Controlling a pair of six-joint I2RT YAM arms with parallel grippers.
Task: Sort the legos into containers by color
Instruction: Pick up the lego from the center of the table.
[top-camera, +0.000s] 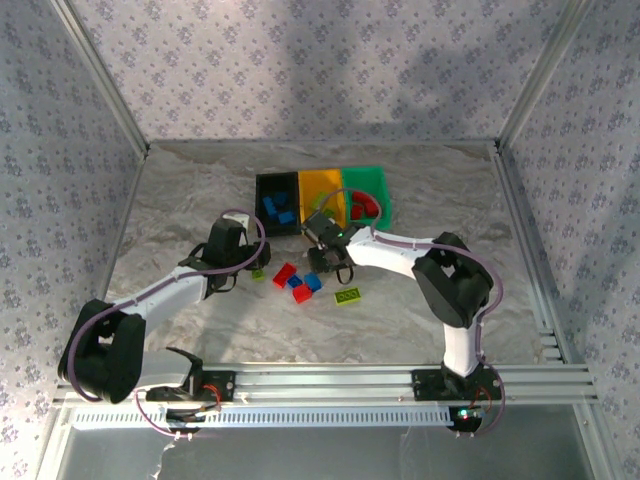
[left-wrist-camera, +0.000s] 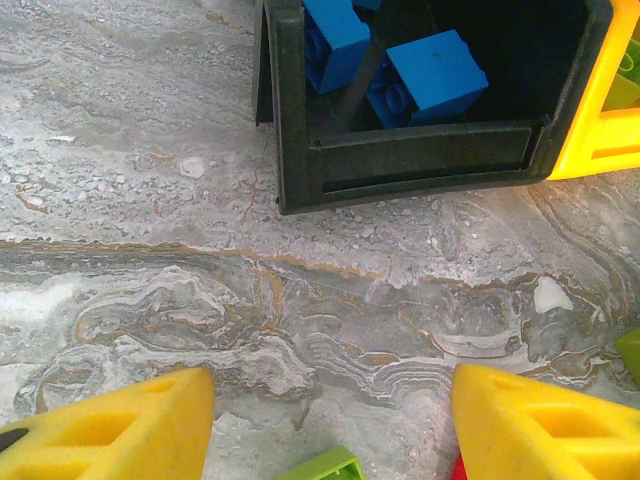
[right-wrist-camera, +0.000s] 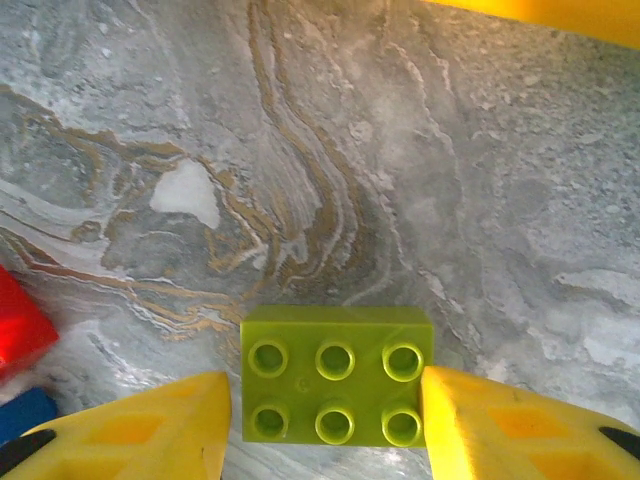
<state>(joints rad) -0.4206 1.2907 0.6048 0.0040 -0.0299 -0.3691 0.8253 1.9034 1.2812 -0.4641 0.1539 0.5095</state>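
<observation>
The lime-green brick (right-wrist-camera: 335, 372) is flanked by the right gripper (right-wrist-camera: 324, 388); a pinch cannot be confirmed; the left gripper (left-wrist-camera: 332, 385) is spread. It is judged light, rigid, slick; flat sides are best gripped.

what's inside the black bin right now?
Blue legos, at least two, lying in the black bin. From the left wrist, its near wall covers the front of the floor, so a full count isn't possible.
</observation>
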